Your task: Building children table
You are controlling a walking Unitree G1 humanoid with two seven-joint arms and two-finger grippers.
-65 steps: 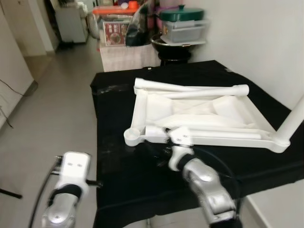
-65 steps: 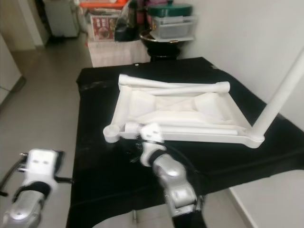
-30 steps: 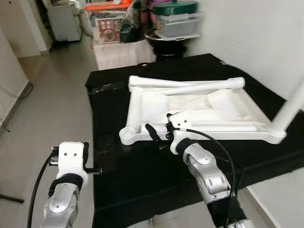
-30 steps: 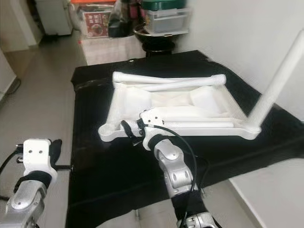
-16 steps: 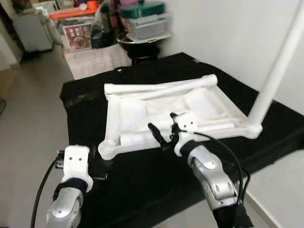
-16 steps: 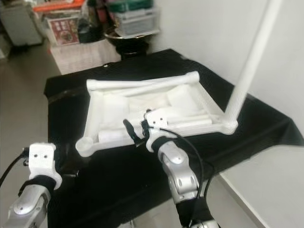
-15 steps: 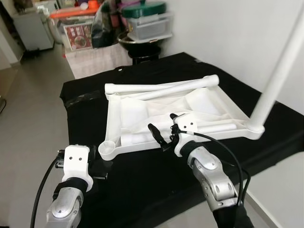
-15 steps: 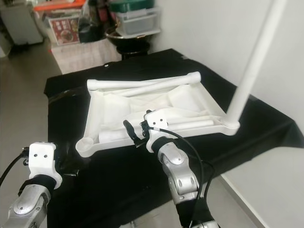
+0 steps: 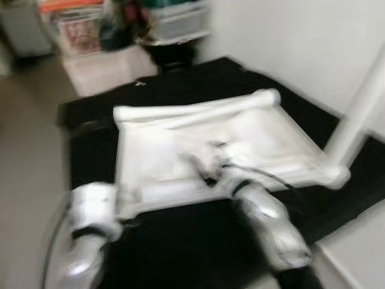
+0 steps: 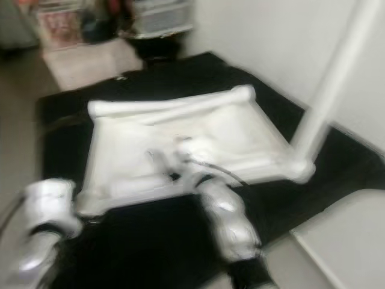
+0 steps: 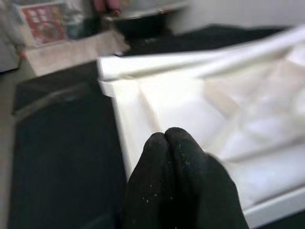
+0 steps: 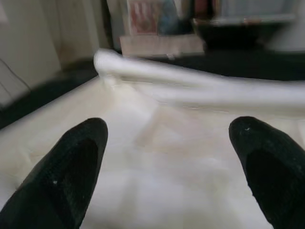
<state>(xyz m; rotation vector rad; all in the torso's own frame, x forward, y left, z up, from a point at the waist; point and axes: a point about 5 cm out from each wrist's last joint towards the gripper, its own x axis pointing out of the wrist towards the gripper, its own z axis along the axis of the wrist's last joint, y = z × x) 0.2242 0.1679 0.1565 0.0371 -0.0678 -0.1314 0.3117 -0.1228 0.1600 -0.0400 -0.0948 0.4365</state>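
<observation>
Children's table frame [image 9: 198, 144], white and upside down, lies flat on the black-covered tabletop [image 9: 90, 138], with one leg [image 9: 361, 114] already standing up from its near right corner. Your biggest risk is that leg: judging by how near your right arm reaches, a careless sweep could knock it loose or drag the whole frame over the cloth. Blurred head views mean your arms are moving fast right now, so wait before closing. Your right gripper [image 12: 167, 157] hovers over the frame's inside with its fingers spread wide, holding nothing. Your left gripper [image 11: 171, 143] sits at the frame's near left edge, fingers pressed together and empty. Beyond the tabletop you have a white wall, bare floor and stacked storage boxes [image 9: 174, 18].
</observation>
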